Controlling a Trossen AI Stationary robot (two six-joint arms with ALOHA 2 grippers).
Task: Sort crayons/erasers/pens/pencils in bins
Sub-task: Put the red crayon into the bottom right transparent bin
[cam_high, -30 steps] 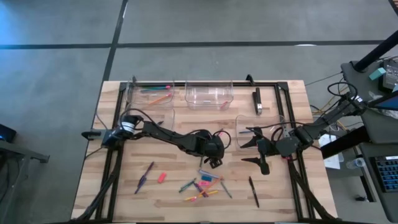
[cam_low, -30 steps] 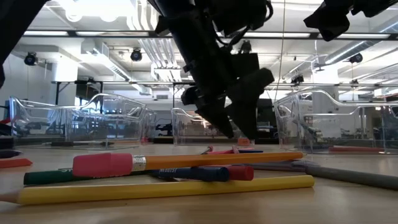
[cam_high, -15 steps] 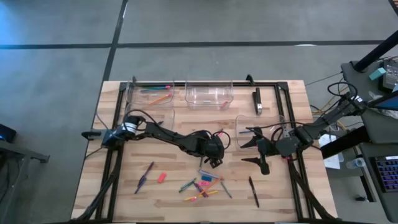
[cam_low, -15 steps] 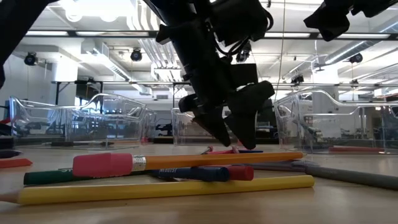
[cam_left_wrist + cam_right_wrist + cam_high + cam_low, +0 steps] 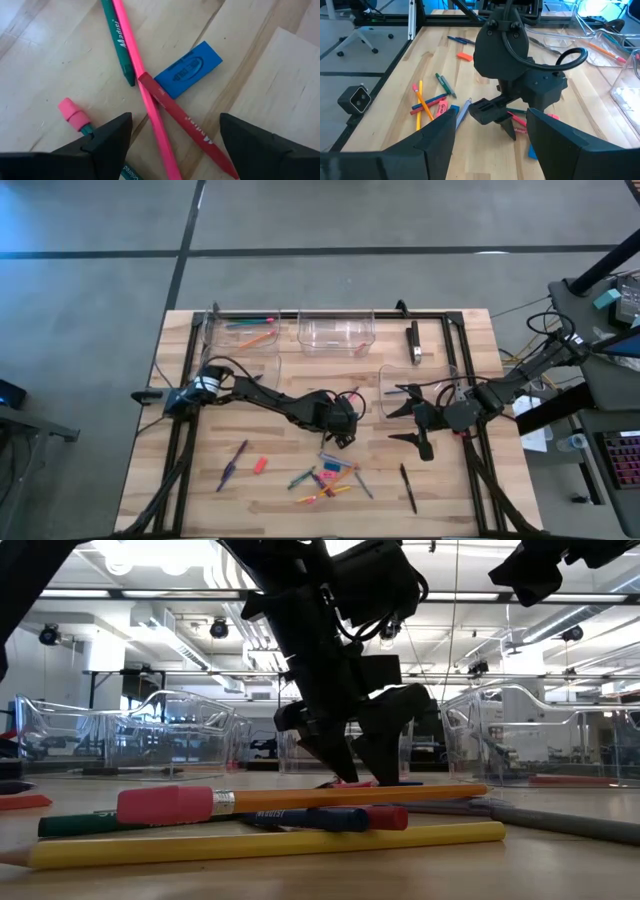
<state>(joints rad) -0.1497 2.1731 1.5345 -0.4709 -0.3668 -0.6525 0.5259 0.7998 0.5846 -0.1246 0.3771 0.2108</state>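
The left gripper hangs low over the middle of the worktop, fingers spread wide with nothing between them, tips just above a small cluster of loose items. Directly beneath the open fingers, the left wrist view shows a pink pencil crossing a red crayon; a blue eraser touches the crayon on its far side, and a green crayon lies beside the pencil, its tip near the crossing. A pink pencil-end eraser sits just beside one finger. In the low view the finger tips stand close above this pile, with an orange pencil and a yellow pencil lying nearer the camera. Bare wood opens on the left-arm side of the gripper, where only two blue-purple writing tools and a red-orange eraser lie well apart from it. The right gripper waits to the right of the left gripper, fingers parted and holding nothing, just beside a clear bin; a black pen lies between it and the near edge of the worktop. Two further bins stand along the far edge: one holding pencils, one whose contents cannot be made out. A black frame rail runs beside them.
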